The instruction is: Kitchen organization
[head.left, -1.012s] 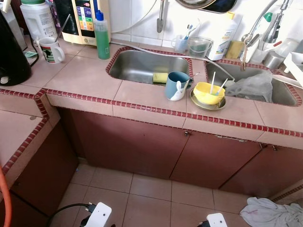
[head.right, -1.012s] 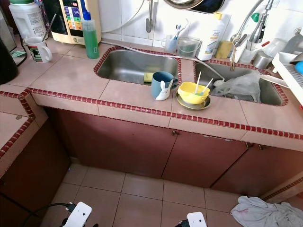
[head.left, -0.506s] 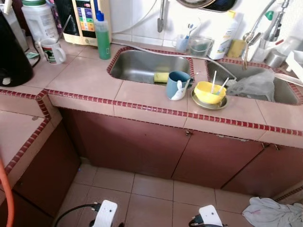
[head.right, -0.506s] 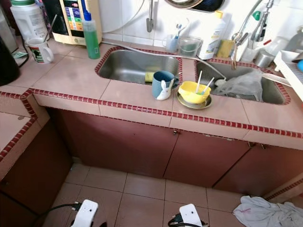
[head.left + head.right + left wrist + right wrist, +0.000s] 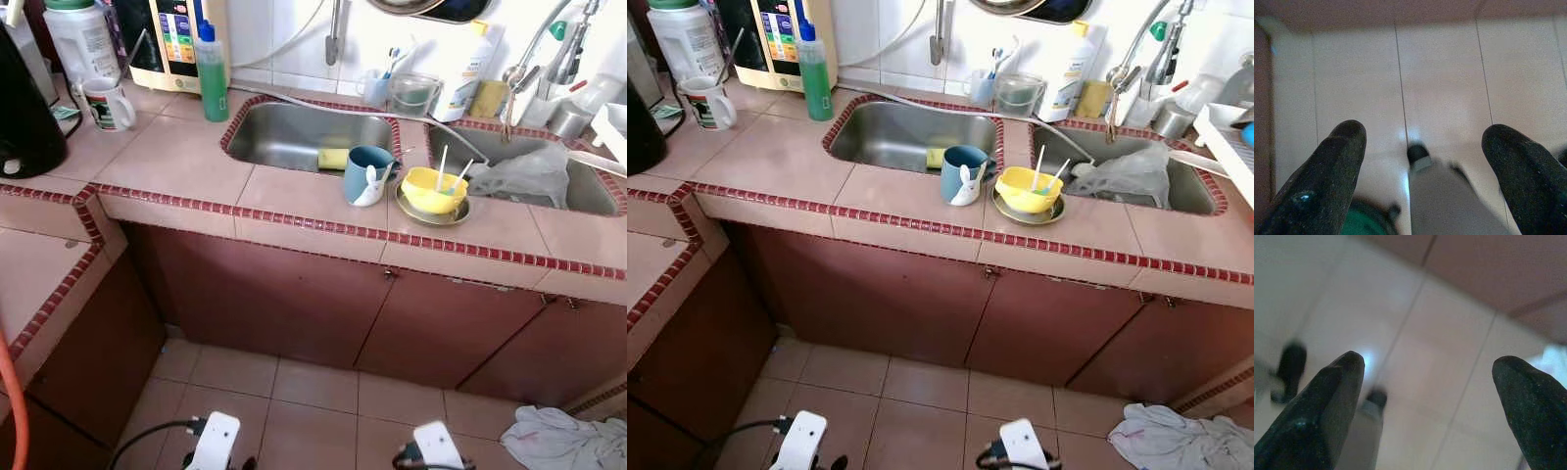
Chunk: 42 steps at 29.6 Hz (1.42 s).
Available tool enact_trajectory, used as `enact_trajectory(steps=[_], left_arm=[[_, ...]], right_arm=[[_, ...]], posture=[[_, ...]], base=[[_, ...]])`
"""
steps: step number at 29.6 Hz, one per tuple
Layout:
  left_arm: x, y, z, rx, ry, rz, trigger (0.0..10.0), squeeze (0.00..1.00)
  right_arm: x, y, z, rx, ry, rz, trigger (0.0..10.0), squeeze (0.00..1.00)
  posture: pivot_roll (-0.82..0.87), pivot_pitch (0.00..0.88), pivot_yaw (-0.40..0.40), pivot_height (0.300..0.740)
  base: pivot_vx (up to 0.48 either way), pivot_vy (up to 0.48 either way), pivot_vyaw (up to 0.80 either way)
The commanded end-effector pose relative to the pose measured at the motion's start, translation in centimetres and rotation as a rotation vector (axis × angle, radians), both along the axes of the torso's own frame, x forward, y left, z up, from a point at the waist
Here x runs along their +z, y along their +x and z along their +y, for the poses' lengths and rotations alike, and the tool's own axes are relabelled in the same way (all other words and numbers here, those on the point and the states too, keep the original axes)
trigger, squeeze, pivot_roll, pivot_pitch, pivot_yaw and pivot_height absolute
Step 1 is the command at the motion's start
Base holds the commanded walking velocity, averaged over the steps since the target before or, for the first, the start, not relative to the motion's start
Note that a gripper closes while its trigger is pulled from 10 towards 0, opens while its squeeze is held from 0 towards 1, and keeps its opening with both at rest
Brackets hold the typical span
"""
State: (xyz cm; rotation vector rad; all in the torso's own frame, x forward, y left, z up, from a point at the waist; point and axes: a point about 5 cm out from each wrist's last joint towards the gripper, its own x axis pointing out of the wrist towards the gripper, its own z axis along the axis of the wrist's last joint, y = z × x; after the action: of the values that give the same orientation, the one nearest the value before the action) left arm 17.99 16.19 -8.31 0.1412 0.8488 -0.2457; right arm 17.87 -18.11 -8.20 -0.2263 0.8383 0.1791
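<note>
A blue mug [image 5: 367,175] with a white rabbit figure stands on the tiled counter [image 5: 176,162] at the front rim of the left sink [image 5: 294,132]. Beside it, a yellow bowl [image 5: 432,190] holding utensils sits on a small plate. A yellow sponge [image 5: 333,159] lies in the left sink. A clear plastic bag fills part of the right sink. Both arms hang low in front of the cabinets. My left gripper [image 5: 1425,134] and right gripper [image 5: 1428,361] are open over the floor tiles, with nothing between the fingers.
A green soap bottle [image 5: 212,73], a white mug [image 5: 106,103], a large jug [image 5: 80,39] and a black appliance [image 5: 24,108] stand at the counter's left. Cups and bottles line the wall behind the sinks. A crumpled cloth [image 5: 558,438] lies on the floor at right. A side counter [image 5: 34,274] juts out at left.
The whole picture has hardly shifted. The things on the counter have stayed put, and both arms still hang low.
</note>
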Motion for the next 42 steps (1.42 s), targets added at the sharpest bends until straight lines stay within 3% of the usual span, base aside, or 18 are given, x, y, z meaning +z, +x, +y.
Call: enact_trajectory(steps=[1,7,11,12,13,15,16,22,25,28,35,36,37,38,42], left_arm=[[1.3,2.1,0.0,-0.001,-0.021,-0.107,10.0,0.0],[4.2,5.7,0.8,-0.055,0.006,-0.315,10.0,0.0],[6.0,7.4,1.1,-0.033,-0.042,-0.425,10.0,0.0],[6.4,7.8,1.3,-0.002,-0.065,-0.435,10.0,0.0],[6.5,7.9,1.4,0.015,-0.087,-0.435,10.0,0.0],[6.9,8.1,1.2,0.021,-0.117,-0.467,10.0,0.0],[7.6,8.3,0.5,-0.019,-0.19,-0.514,10.0,1.0],[9.2,8.8,-0.6,-0.069,-0.246,-0.609,10.0,1.0],[11.5,9.6,-1.1,-0.069,-0.291,-0.708,10.0,1.0],[12.8,10.0,-1.3,-0.067,-0.31,-0.765,10.0,1.0],[16.2,11.3,-0.8,-0.053,-0.288,-0.887,10.0,1.0],[17.2,11.6,-0.8,-0.067,-0.289,-0.912,10.0,0.45],[17.2,11.6,-0.8,-0.067,-0.289,-0.912,10.0,0.45],[18.2,12.0,-0.7,-0.069,-0.278,-0.926,10.0,0.0],[20.1,13.4,-0.5,-0.062,-0.285,-0.961,10.0,0.0]], right_arm=[[1.5,2.2,-0.1,0.002,0.025,-0.12,10.0,0.0],[4.3,5.6,0.2,0.061,0.057,-0.322,10.0,0.0],[5.6,7.2,0.1,0.029,0.118,-0.391,10.0,0.0],[6.4,7.8,0.0,0.03,0.106,-0.448,10.0,0.0],[6.7,8.1,0.1,0.031,0.111,-0.468,10.0,0.99],[7.3,8.4,0.4,0.039,0.176,-0.503,10.0,1.0],[8.3,9.1,0.6,0.022,0.179,-0.571,10.0,1.0],[10.1,9.9,1.3,0.039,0.23,-0.679,10.0,1.0],[12.0,10.5,1.9,0.056,0.28,-0.786,10.0,1.0],[12.9,10.8,2.0,0.06,0.281,-0.829,10.0,1.0],[16.7,12.0,2.6,0.071,0.313,-0.973,10.0,1.0],[17.7,12.3,2.7,0.081,0.312,-0.998,10.0,1.0],[17.7,12.3,2.7,0.081,0.312,-0.998,10.0,1.0],[18.7,12.7,2.6,0.08,0.312,-1.021,10.0,1.0],[21.2,14.0,2.5,0.088,0.326,-1.073,10.0,1.0]], posture=[[0.11,0.0,-0.06,0.74],[0.12,0.0,-0.058,0.74],[0.12,0.0,-0.057,0.74],[0.12,0.0,-0.057,0.74],[0.12,0.0,-0.058,0.74],[0.12,0.0,-0.058,0.74],[0.12,0.0,-0.059,0.74],[0.12,0.0,-0.061,0.74],[0.12,0.0,-0.059,0.74],[0.11,0.0,-0.058,0.74],[0.11,0.0,-0.067,0.74],[0.11,0.0,-0.068,0.74],[0.11,0.0,-0.068,0.74],[0.11,0.0,-0.068,0.74],[0.11,0.0,-0.071,0.74]], base=[[0.0,0.0,0.0],[0.0,0.0,0.0],[0.0,0.0,0.0],[0.0,0.0,0.0],[0.0,0.0,0.0],[0.0,0.0,0.0],[0.0,0.0,0.0],[0.0,0.0,0.0],[0.0,0.0,0.0],[0.0,0.0,0.0],[0.0,0.0,0.0],[0.0,0.0,0.0],[0.0,0.0,0.0],[0.0,0.0,0.0],[0.0,0.0,0.0]])
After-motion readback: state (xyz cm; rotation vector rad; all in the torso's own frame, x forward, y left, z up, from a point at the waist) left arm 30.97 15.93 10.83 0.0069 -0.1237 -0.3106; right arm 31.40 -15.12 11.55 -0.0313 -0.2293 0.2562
